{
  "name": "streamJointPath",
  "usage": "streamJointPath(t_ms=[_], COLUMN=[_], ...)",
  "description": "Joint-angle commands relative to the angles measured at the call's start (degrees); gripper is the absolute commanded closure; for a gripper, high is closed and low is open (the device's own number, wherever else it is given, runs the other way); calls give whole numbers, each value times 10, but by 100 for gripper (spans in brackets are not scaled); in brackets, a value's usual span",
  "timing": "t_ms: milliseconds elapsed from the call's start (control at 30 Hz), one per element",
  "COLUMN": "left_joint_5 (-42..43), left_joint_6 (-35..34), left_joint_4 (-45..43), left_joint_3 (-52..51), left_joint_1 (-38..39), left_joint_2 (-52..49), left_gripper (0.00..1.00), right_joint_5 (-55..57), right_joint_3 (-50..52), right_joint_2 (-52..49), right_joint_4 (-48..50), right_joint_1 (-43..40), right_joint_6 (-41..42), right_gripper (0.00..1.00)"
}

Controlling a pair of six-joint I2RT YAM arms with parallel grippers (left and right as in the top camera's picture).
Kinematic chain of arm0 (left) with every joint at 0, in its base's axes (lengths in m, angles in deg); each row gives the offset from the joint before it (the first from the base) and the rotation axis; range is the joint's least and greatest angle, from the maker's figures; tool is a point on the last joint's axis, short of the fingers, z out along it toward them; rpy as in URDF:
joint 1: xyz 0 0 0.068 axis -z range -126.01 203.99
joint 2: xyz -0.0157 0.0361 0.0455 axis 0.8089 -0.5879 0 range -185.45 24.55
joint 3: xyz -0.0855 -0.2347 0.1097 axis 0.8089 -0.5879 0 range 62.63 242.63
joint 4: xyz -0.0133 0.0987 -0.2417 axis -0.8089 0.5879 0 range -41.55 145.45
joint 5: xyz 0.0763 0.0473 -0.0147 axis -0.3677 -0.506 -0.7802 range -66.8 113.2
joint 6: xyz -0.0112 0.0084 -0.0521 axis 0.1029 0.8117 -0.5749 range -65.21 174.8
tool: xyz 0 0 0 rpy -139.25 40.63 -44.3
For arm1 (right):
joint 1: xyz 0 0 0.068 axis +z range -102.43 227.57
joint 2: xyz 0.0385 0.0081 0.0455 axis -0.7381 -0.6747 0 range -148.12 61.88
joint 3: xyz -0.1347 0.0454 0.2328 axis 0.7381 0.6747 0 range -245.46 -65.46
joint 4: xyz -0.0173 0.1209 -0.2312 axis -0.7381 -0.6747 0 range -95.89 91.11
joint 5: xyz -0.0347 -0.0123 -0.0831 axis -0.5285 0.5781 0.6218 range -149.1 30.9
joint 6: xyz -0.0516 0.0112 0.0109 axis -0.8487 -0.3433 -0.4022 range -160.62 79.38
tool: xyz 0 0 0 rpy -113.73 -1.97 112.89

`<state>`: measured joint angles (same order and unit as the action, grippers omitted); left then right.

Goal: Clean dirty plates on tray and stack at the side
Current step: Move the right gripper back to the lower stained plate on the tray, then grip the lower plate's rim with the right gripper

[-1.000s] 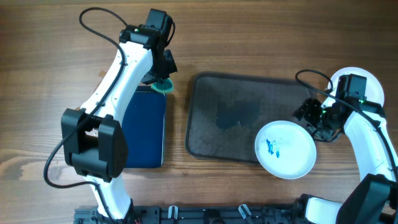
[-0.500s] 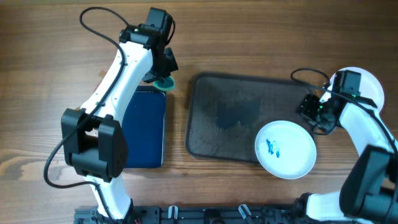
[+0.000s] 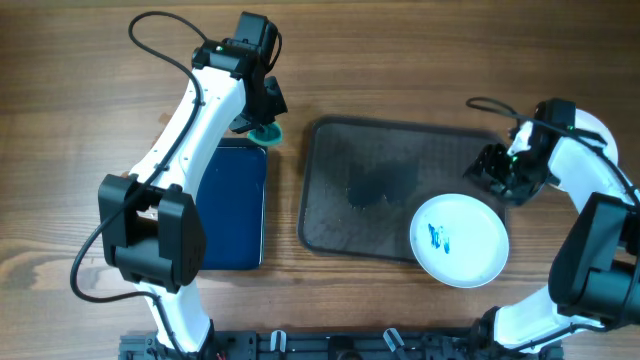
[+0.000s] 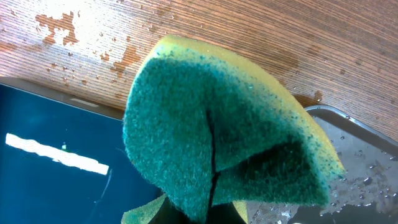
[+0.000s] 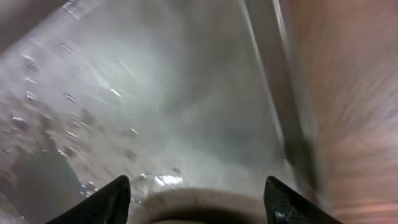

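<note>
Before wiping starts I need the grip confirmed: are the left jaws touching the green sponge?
Touching. Left wrist view shows the sponge creased and pinched at its base between the left jaws.

sponge (image 4: 224,137) in left tool (image 3: 261,120): dark green scour face, yellow foam edge. small tray (image 3: 232,205) beside that tool: plain deep blue. big tray (image 3: 380,150) under right tool (image 3: 500,172): dark grey-brown, darker patch mid. plate (image 3: 470,250) next to right tool: white, blue smears. tabletop (image 3: 60,80): brown wood grain.
</note>
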<state>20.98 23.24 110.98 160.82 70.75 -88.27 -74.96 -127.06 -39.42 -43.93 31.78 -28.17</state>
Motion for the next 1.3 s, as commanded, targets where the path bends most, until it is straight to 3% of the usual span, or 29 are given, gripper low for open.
streamJointPath(t_ms=[0,33,167,267,367,433,533,633,700,867,1100,1267], left_joint_5=[3,3,3,3,3,3,3,3,3,3,3,3], left_joint_6=[11,11,11,11,11,11,12,12,14,18,28,28], left_joint_4=[-2,-2,-2,-1,-2,-1,-2,-2,-2,-7,-11,-6], left_joint_3=[0,0,0,0,0,0,0,0,0,0,0,0], left_joint_1=[-4,-4,-4,-4,-4,-4,-4,-4,-4,-4,-4,-4], left_joint_2=[5,5,5,5,5,5,5,5,5,5,5,5], left_gripper=[96,96,96,96,96,96,96,96,96,96,96,96], right_joint_5=[30,43,98,171,216,246,247,224,191,188,191,190], right_joint_3=[-52,-51,-51,-51,-52,-52,-52,-52,-52,-52,-28,48], right_joint_2=[29,34,34,34,35,54,116,141,141,164,167,167], right_joint_4=[-7,9,60,76,83,83,23,-143,-231,-322,-257,-205], right_joint_1=[1,1,2,2,5,17,29,29,29,29,29,29], right_joint_6=[-172,-185,-235,-301,-294,-263,-130,62,111,142,162,177], right_gripper=[31,36,35,32,28,24,15,20,31,30,21,22])
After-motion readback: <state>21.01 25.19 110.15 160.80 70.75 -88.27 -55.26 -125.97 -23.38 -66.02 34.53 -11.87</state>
